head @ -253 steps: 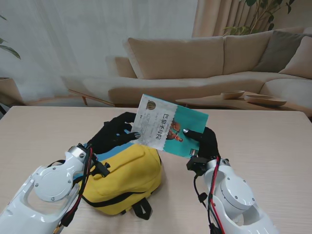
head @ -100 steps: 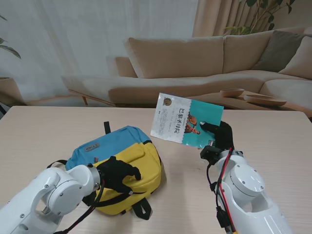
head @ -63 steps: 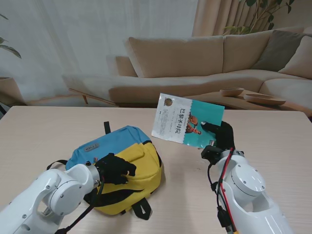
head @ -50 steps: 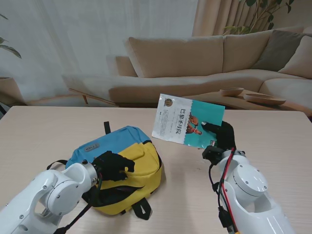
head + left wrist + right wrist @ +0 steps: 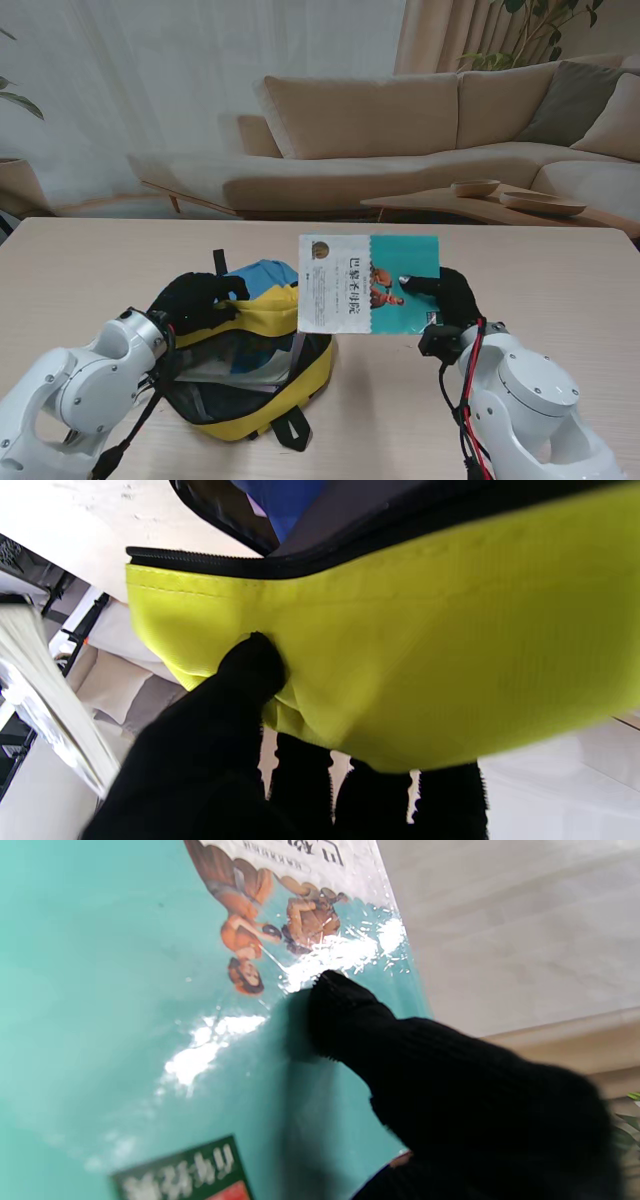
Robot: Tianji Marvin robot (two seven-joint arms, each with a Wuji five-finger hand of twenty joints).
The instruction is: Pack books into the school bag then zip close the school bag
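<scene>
Packing step: my left hand (image 5: pixel 196 297) pinches the yellow flap (image 5: pixel 400 645) of the school bag (image 5: pixel 245 355), holding it open on the tabletop (image 5: pixel 540 260). My right hand (image 5: pixel 450 297) grips the book (image 5: pixel 368 287) upright just beside the opening. Next: tilt book & slide it in w/o snagging the zip.
</scene>
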